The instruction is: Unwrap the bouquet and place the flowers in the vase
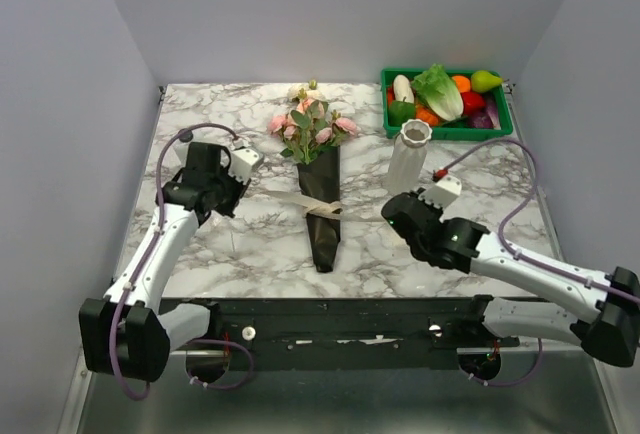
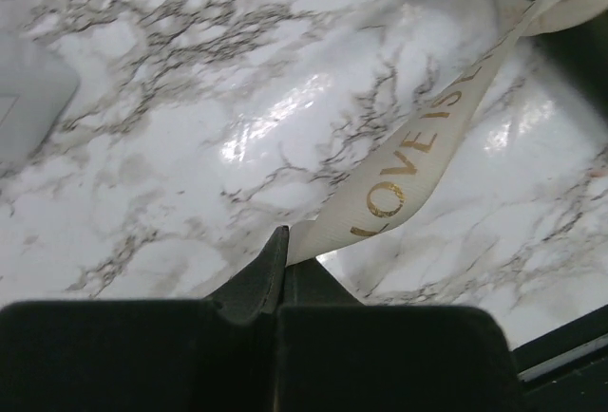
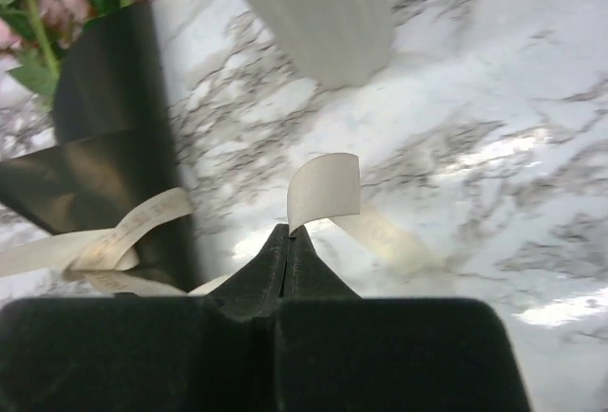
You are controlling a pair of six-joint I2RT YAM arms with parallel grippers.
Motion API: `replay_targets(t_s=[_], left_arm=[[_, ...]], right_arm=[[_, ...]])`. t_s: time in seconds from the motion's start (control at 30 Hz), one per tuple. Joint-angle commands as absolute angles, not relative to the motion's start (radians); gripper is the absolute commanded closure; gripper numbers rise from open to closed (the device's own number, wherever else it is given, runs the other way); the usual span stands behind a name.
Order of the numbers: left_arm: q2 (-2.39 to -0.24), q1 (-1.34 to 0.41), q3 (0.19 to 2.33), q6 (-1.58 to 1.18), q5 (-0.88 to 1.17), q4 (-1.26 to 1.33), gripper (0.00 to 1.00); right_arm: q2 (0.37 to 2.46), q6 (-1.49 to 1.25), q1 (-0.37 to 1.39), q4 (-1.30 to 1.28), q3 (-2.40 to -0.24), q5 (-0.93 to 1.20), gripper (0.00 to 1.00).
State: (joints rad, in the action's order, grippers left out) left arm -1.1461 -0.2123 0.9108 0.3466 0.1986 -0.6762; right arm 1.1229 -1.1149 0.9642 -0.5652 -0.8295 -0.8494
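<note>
Two pinches set: left gripper (image 2: 282, 241) and right gripper (image 3: 288, 236) each clamp one ribbon (image 2: 418, 141) end | step: untying bouquet (image 1: 320, 189), lying mid-table left of vase (image 1: 409, 157) | next: pull your ends apart, gently, keeping wrap down.

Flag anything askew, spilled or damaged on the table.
Nothing spilled or damaged. The bouquet lies flat, wrapped; the vase stands upright beside it. Only oddity: the cream ribbon runs out to both sides, one end pinched in the shut left gripper, the other in the right gripper, which fits untying.
</note>
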Motion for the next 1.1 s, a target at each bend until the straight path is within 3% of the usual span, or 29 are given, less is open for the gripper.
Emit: replay_targets(t_s=[0.0,0.37,0.4,0.43,0.47,0.5,0.53,0.63,0.87,1.0,1.07], left_arm=[[-1.074,-0.067,0.933,0.429,0.247,-0.752,1.00],[-1.091,0.330,0.951,0.529,0.238,-0.790,1.00],[-1.094,0.343,0.957,0.538,0.247,-0.798,0.91],[-1.095,0.347,0.969,0.551,0.262,-0.834,0.68],[-1.091,0.348,0.977,0.566,0.279,-0.856,0.38],[-1.086,0.347,0.985,0.571,0.325,-0.873,0.01],[-1.074,0.347,1.015,0.568,0.349,-0.912,0.01],[-1.065,0.321,1.116,0.586,0.495,-1.046,0.01],[-1.097,-0.050,1.221,0.419,0.514,-0.994,0.01],[-1.225,-0.179,1.253,0.370,0.557,-0.888,0.01],[-1.328,-0.228,1.281,0.374,0.580,-0.835,0.06]], right_arm=[[0.982,-1.161,0.921,-0.702,-0.758,-0.994,0.99],[0.859,-0.996,0.569,-0.732,-0.741,-0.945,0.98],[0.871,-0.988,0.557,-0.729,-0.755,-0.933,0.92],[0.908,-0.979,0.551,-0.730,-0.762,-0.921,0.72],[0.925,-0.967,0.551,-0.738,-0.775,-0.910,0.59],[0.946,-0.966,0.551,-0.750,-0.805,-0.904,0.46],[0.962,-0.968,0.551,-0.787,-0.821,-0.905,0.28],[0.988,-0.973,0.552,-0.833,-0.874,-0.933,0.15],[0.875,-0.804,0.552,-0.714,-0.897,-0.905,0.11],[0.815,-0.724,0.554,-0.594,-0.858,-0.807,0.13],[0.779,-0.674,0.555,-0.526,-0.827,-0.754,0.16]])
